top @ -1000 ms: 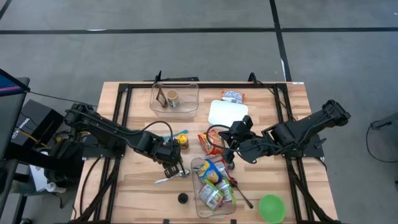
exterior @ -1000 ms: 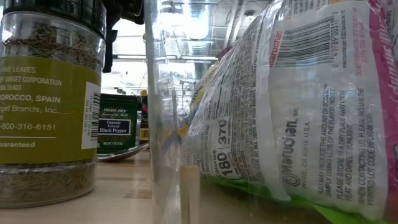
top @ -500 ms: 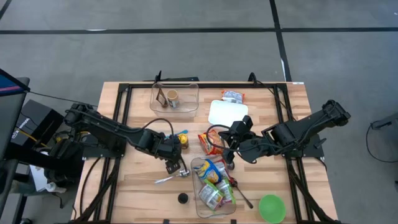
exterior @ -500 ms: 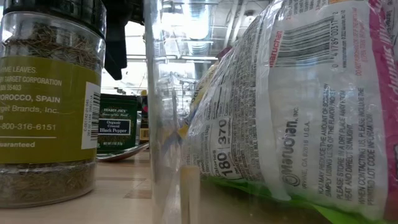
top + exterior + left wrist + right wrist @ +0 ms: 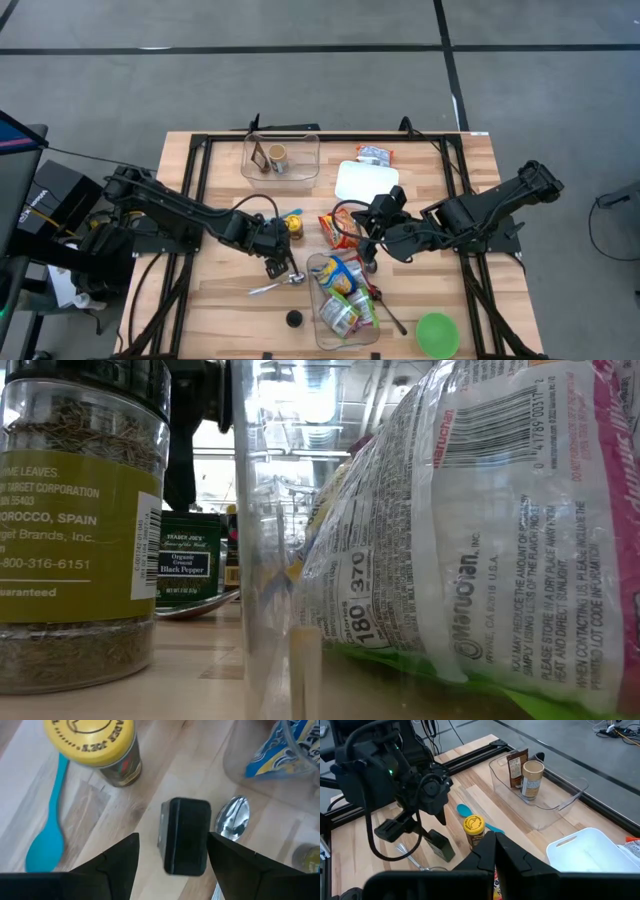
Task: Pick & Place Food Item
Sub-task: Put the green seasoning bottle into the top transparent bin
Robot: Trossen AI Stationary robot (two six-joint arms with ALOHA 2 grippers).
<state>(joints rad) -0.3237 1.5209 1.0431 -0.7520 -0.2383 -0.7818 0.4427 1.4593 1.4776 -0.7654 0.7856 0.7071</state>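
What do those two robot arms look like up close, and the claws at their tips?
Both arms are black and jointed, with looping black cables. The left claw has two flat, angular black fingers; a small green light glows on its wrist housing. The right claw is equally dark, with wedge-shaped fingers.

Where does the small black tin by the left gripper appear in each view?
High view: black tin, under the left gripper, mostly hidden.
Low view: green-labelled tin face, left of centre.
Left wrist view: centre, between the open fingers.
Right wrist view: lower left.
Shared landmark: the yellow-lidded jar beside it.
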